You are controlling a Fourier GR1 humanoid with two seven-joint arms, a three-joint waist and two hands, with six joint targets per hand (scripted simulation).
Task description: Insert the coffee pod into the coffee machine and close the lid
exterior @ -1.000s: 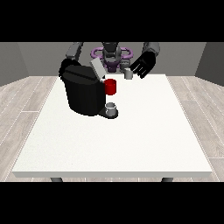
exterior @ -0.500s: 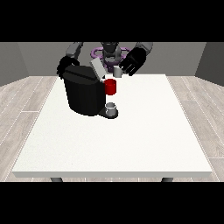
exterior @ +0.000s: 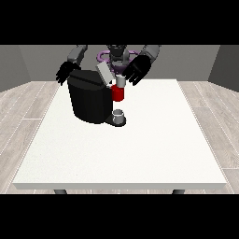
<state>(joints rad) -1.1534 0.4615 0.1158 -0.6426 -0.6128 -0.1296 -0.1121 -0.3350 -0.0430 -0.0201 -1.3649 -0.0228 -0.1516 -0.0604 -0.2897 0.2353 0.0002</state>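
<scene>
Where wood floor (exterior: 28, 100) shows | white table (exterior: 140, 149) | grey walls (exterior: 224, 63)

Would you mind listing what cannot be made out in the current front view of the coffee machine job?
- Whether the small grey coffee pod is seated in the coffee machine or only above it: too small to tell.
- Whether the hand at the view's right touches the pod: they overlap in this view.
- The palm of the hand at the view's left: partly hidden behind the machine.
- The machine's far side: hidden by its own body.
</scene>
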